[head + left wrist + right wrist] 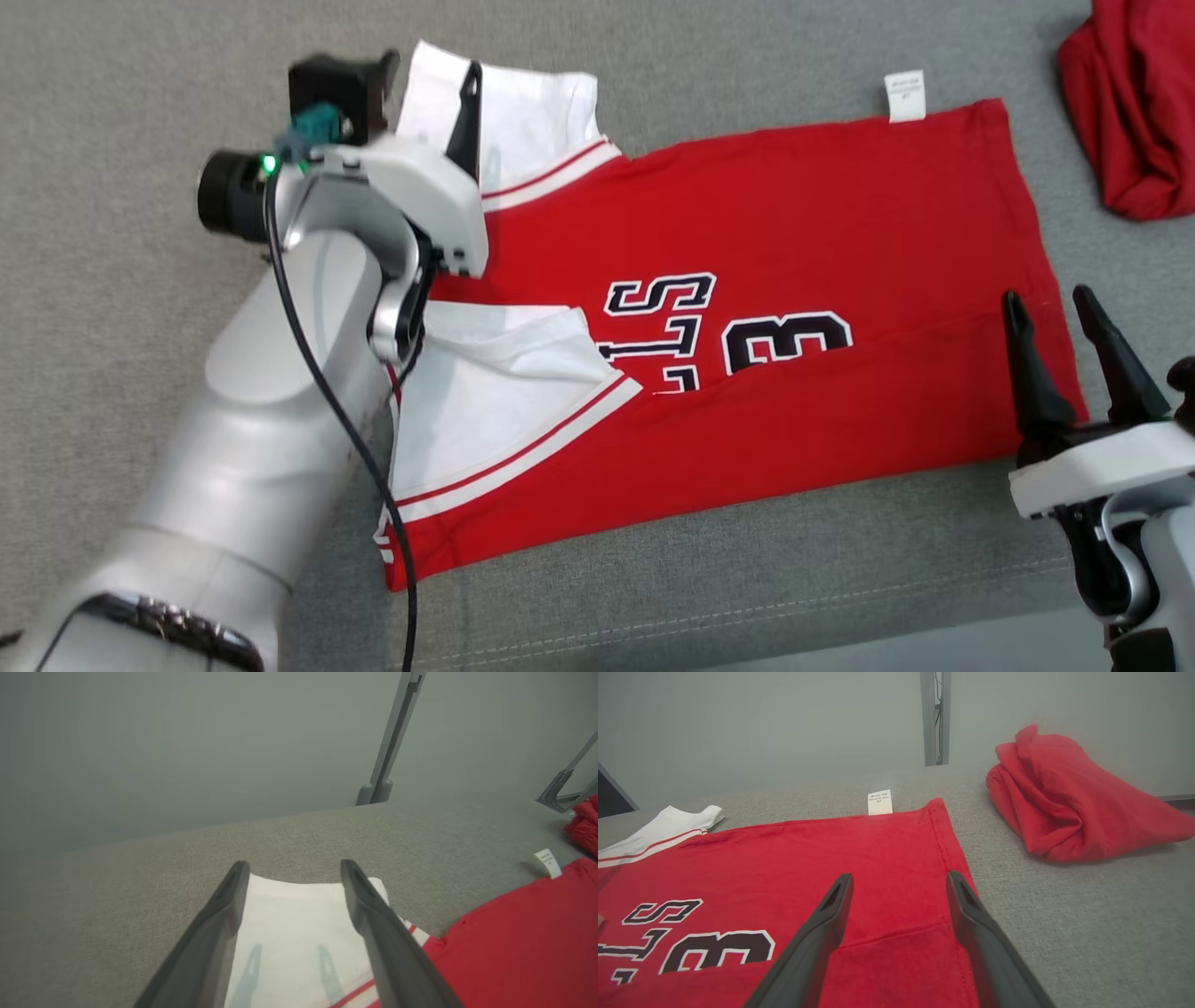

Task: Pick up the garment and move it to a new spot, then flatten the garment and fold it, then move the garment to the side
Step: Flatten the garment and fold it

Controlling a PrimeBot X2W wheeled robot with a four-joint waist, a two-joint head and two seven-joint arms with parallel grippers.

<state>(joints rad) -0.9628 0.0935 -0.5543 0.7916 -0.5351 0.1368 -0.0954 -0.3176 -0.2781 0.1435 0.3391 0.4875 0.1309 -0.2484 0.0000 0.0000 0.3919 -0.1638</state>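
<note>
At the lower right of my head view, my right tool (1047, 299) sits with fingers apart at the hem end of the red jersey (794, 243). The jersey lies flat mid-frame on the grey counter (140, 140), with bare counter all round it. My left arm (280, 392) crosses the lower left and hides part of the near white sleeve (495, 401). My left tool (425, 93), fingers apart, is over the far white sleeve (532, 112). A bunched red cloth (1134, 103) is cut off at the upper right.

Grey fabric surface (140, 140) meets a plain grey wall (187, 742).
</note>
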